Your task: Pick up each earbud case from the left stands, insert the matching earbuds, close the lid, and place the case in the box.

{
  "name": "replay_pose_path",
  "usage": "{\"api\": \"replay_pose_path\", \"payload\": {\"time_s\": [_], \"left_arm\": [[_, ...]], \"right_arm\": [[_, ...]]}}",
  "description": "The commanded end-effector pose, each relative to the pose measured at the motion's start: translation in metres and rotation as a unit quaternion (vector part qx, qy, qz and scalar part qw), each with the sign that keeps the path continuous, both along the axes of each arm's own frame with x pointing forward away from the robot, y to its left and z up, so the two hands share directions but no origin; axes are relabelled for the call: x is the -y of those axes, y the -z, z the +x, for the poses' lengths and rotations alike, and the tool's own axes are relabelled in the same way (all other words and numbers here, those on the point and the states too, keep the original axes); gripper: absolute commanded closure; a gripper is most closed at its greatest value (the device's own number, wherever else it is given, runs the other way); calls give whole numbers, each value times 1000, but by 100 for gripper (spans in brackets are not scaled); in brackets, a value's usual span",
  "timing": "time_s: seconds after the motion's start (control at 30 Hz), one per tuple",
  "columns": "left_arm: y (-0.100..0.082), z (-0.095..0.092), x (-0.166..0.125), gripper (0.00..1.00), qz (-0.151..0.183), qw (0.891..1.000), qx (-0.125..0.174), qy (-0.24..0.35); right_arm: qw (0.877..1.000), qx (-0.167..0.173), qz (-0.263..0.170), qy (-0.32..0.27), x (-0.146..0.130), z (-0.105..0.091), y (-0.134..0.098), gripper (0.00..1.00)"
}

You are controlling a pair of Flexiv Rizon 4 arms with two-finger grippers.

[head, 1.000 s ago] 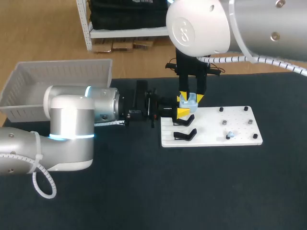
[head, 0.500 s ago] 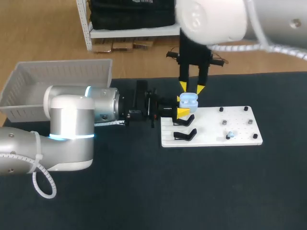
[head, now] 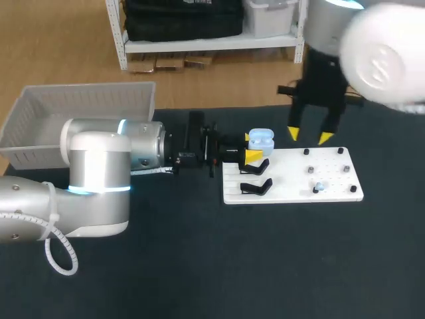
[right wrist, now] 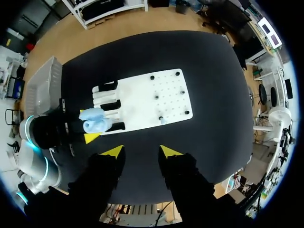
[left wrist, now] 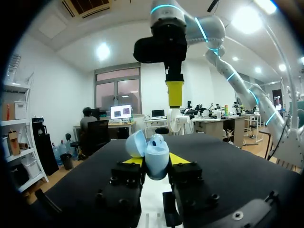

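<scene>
- White box point(head: 40, 126) sits at the table's far left, well apart from the work.
- Left gripper point(head: 251, 147) is clamped on the light-blue earbud case point(head: 261, 139) and holds it just above the black stands point(head: 255, 177) at the left end of the white board point(head: 332, 169).
- Right gripper point(head: 309, 136) hangs over the board, fingers spread, empty. A small earbud point(head: 319, 187) lies on the board towards its right end.
- Step, as I judge it: fetch that earbud. Descend straight, pinch lightly, keep the case steady meanwhile.
- Case mouth faces up, lid open and tilted to one side. Long axis appears to run along the board's length.
</scene>
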State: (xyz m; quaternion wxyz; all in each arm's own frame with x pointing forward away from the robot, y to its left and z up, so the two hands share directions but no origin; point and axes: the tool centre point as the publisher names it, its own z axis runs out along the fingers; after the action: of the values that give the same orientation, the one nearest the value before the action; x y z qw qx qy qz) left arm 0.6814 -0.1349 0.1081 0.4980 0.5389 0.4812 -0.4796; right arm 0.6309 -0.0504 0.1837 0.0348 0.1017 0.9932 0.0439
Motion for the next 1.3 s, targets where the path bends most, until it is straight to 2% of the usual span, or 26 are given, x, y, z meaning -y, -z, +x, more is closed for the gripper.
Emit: {"api": "replay_pose_path", "payload": {"time_s": [0.03,0.33,0.5,0.7,1.03,1.3], "left_arm": [[1,-1,0,100,-2,1000,2,-2],[1,-1,0,100,-2,1000,2,-2],[1,-1,0,100,-2,1000,2,-2],[1,-1,0,100,-2,1000,2,-2],[1,-1,0,100,-2,1000,2,-2],[1,-1,0,100,-2,1000,2,-2]], "right_arm": [[994,77,72,2,36,-14,6,58],[996,65,67,17,37,-16,32,54],[996,49,71,24,32,-19,55,54],[997,46,63,24,36,-17,81,54],[998,38,38,12,38,-11,112,54],[998,41,43,7,42,-6,128,54]]}}
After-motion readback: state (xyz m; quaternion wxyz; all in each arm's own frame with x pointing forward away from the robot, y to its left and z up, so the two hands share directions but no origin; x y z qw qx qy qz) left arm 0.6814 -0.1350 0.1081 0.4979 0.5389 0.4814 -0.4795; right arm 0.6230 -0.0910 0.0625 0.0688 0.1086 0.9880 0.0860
